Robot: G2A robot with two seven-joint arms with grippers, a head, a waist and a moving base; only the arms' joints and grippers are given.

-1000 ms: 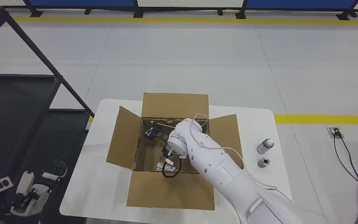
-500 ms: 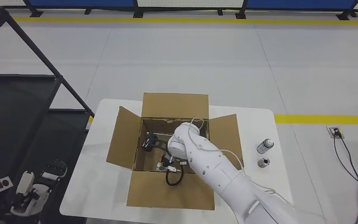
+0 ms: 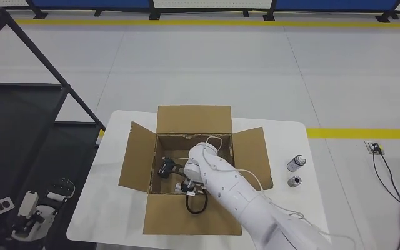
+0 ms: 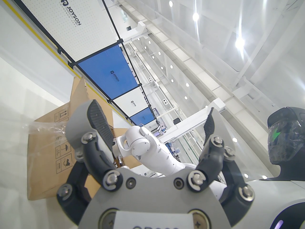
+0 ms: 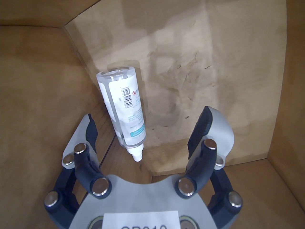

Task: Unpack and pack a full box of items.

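Note:
An open cardboard box [image 3: 194,119] stands on the white table [image 3: 112,206] with its flaps spread out. My right arm reaches down into it, and my right gripper [image 3: 167,167] is low inside close to the near wall. In the right wrist view a white bottle [image 5: 124,110] with a printed label lies tilted in a corner of the box [image 5: 35,96], its nozzle toward the camera. My right gripper [image 5: 148,119] is open just short of the bottle, with nothing held. My left gripper [image 4: 152,111] is open and empty, pointing up off the table's left side.
On the table right of the box are a small spray can [image 3: 295,163] and a small round metal item [image 3: 294,182]. A black cable [image 3: 195,206] loops from the right arm over the box's near edge. A black frame [image 3: 37,56] stands to the left.
My right gripper has moved inside the box toward its near left side and lower. The box has shifted slightly.

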